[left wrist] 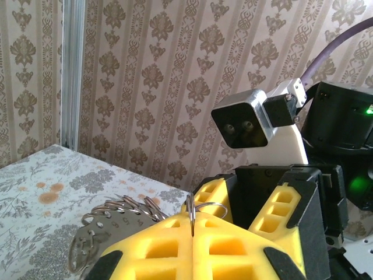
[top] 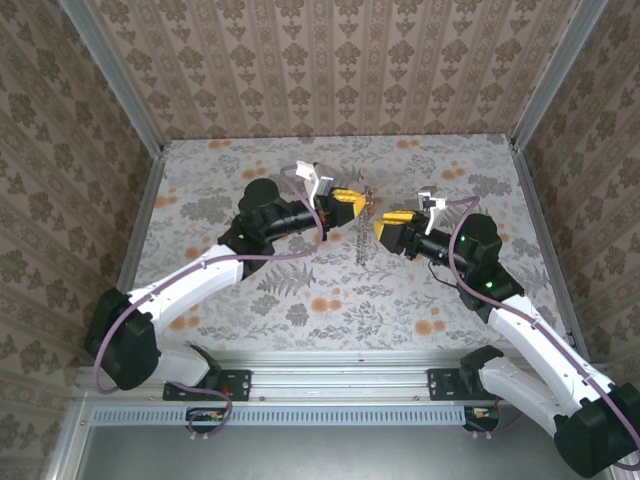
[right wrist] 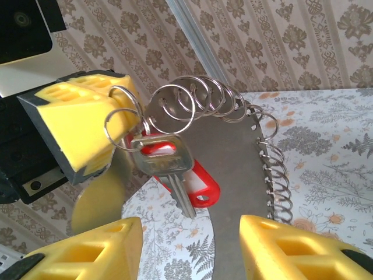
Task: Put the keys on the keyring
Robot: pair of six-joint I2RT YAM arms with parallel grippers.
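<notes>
The yellow-padded right gripper (right wrist: pixel 189 228) gapes wide before the grey-brown metal keyring (right wrist: pixel 233 157) fringed with silver rings (right wrist: pixel 198 96); the left gripper (left wrist: pixel 192 224) pinches one of its rings, bearing the silver, red-tagged key (right wrist: pixel 166 160).

Left claw (right wrist: pixel 111 168) pinching keyring (right wrist: pixel 233 151), key (right wrist: pixel 163 161) dangling, right claw (right wrist: pixel 192 245) spread

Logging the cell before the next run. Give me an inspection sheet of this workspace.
Surface: floral-print table.
Job's things: silver key with red tag hangs from a ring of the keyring, a grey plate edged with rings, held off the surface.
Clutter: nothing seen.
Tools: left tool shut on a ring of the keyring; right tool open, facing the key.
Cables: purple cable at the right wrist.
Surroundings: wallpapered walls.
</notes>
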